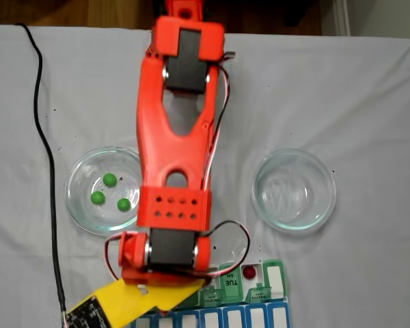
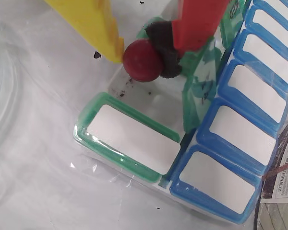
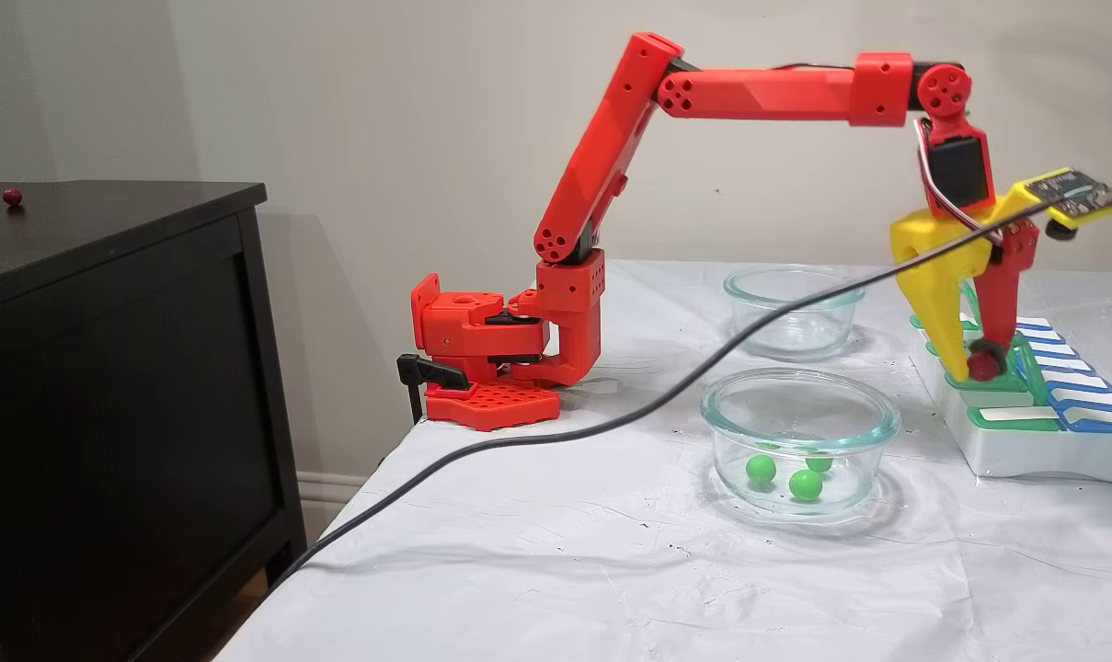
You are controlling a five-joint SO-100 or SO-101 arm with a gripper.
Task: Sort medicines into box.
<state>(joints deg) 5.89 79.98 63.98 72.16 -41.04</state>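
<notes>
Fingers (image 2: 134, 52): yellow and red, closed on a dark red ball (image 2: 143, 60) just above an open green-lidded compartment of the pill organizer (image 2: 129, 139)
Another red ball (image 1: 249, 272): in an open compartment
Green balls (image 1: 109, 180): three in the left glass dish (image 1: 82, 171) on the tabletop (image 1: 369, 102)

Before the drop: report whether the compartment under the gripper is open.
Open: its translucent green lid stands upright beside the dark red ball held over the white well.
</notes>
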